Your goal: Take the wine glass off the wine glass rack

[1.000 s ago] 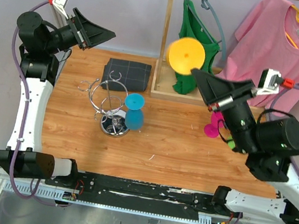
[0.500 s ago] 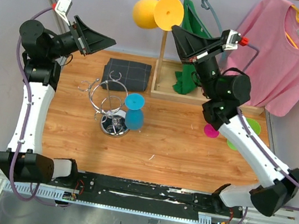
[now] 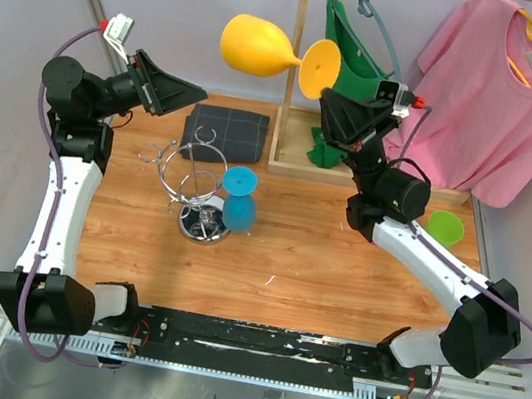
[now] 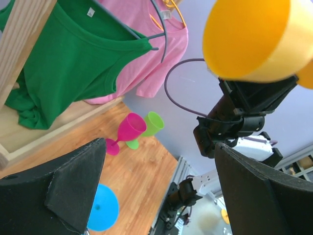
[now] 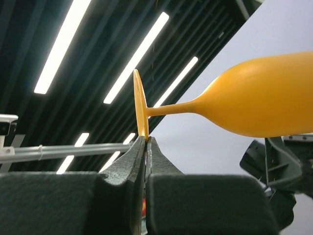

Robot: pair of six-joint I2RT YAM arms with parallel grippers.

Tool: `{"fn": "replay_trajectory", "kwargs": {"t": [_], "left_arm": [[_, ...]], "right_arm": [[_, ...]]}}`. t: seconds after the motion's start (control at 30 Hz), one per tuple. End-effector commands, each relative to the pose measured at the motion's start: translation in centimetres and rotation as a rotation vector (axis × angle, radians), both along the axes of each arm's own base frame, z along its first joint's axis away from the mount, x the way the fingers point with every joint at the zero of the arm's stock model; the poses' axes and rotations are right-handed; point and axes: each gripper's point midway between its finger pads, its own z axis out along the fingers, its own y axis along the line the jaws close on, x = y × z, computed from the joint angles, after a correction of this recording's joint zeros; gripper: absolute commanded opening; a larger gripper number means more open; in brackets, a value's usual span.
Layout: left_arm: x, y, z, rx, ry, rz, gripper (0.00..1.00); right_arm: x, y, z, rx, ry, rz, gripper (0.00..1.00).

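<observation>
The silver wire wine glass rack [image 3: 197, 176] stands on the table's left half. A blue wine glass [image 3: 239, 198] hangs upside down on its right side and also shows in the left wrist view [image 4: 102, 208]. My right gripper [image 3: 326, 95] is raised high at the back. It is shut on the foot disc [image 5: 141, 105] of a yellow wine glass [image 3: 256, 46], which lies sideways in the air with its bowl to the left [image 5: 259, 103]. My left gripper [image 3: 190, 93] is open and empty above the table's back left, apart from the rack.
A dark folded cloth [image 3: 226, 132] lies behind the wine glass rack. A wooden clothes rack [image 3: 291, 72] at the back holds a green top [image 3: 351, 46] and a pink T-shirt [image 3: 495, 94]. A green glass [image 3: 446, 228] and a pink glass [image 4: 128, 129] stand at the right.
My right arm has swung to the left with the yellow glass, which has turned sideways. My left gripper has shifted slightly to the right.
</observation>
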Motion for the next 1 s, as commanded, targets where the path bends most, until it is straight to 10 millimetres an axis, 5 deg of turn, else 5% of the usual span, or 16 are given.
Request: {"fn": "replay_trajectory", "kwargs": {"t": [0.0,0.27,0.57,0.97], "left_arm": [[-2.0,-0.3,1.9,0.047,-0.162,-0.024,0.97],[-4.6,-0.8,3.5,0.014,-0.253,-0.066,0.97],[-7.7,-1.4,2.7,0.052,-0.292,-0.124,0.96],[-6.8,-1.6,4.5,0.072,-0.360,-0.133,0.96]], "right_arm": [[-4.3,-1.8,-0.5,0.010,-0.127,0.085,0.01],[-4.8,-2.1,-4.1,-0.075,-0.088,0.103,0.01],[-5.3,-1.8,-3.0,-0.092,-0.145,0.133,0.01],[-5.1,-0.6,-1.8,-0.091,-0.166,0.196,0.01]]}}
